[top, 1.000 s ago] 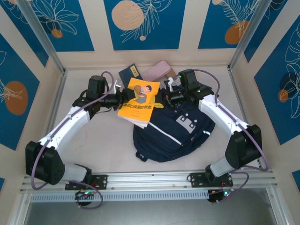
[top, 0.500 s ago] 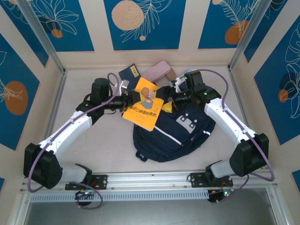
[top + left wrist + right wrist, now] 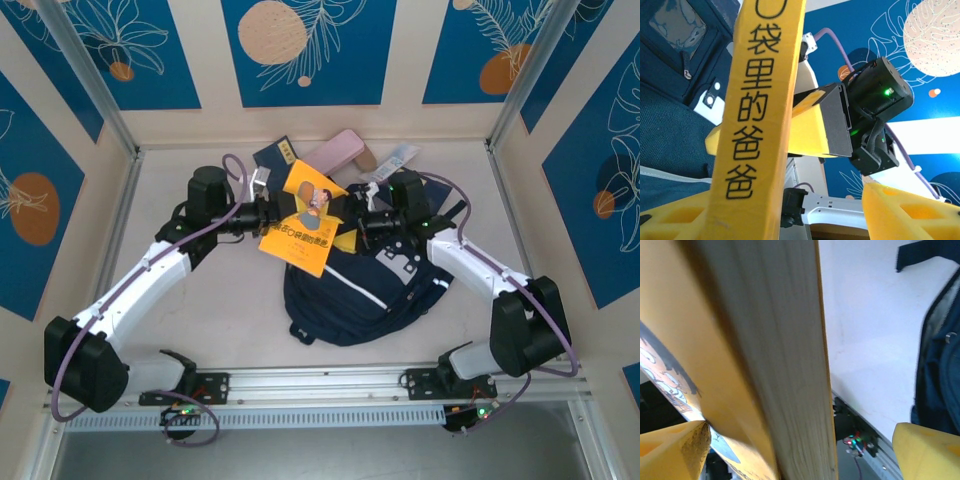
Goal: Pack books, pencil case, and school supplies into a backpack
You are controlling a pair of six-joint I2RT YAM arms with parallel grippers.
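Left gripper clamped on orange-yellow book, tilted above backpack. Right gripper fingers apart, just beside the book's other edge.

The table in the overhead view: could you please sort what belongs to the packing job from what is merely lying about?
Job: orange-yellow book, navy book, pink pencil case, white-and-blue packet, backpack.
Lying about: nothing I can make out.

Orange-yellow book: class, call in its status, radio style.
Left claw shut on orange-yellow book, raised over backpack. Right claw open beside it. Pencil case waiting behind.
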